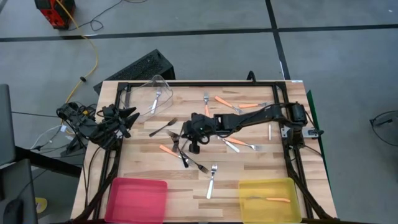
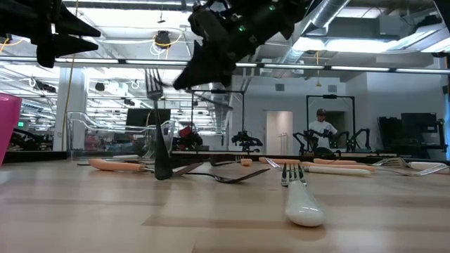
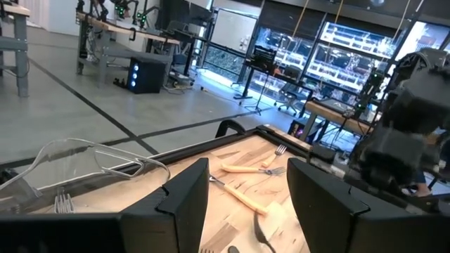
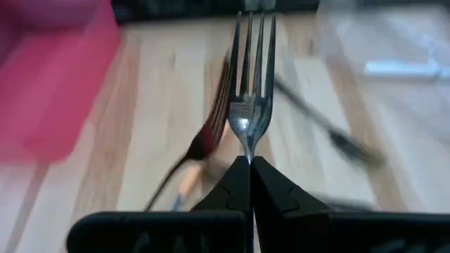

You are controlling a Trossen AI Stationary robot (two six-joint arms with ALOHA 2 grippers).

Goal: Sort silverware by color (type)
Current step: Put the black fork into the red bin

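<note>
Right gripper (image 4: 247, 165) pinches a dark fork (image 4: 249, 84) above the table (image 1: 249, 171) — left gripper (image 3: 246, 204) waits, fingers spread, empty.

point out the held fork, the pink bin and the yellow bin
held fork (image 4: 249, 105), right wrist view, base of tines
pink bin (image 1: 137, 199), high view, its floor
yellow bin (image 1: 264, 188), high view, its floor

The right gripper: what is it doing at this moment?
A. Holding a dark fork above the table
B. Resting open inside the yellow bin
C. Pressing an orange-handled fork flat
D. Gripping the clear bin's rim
A: the right gripper is shut on a dark fork, whose tines stick out past the fingertips, with the table below it.
</note>
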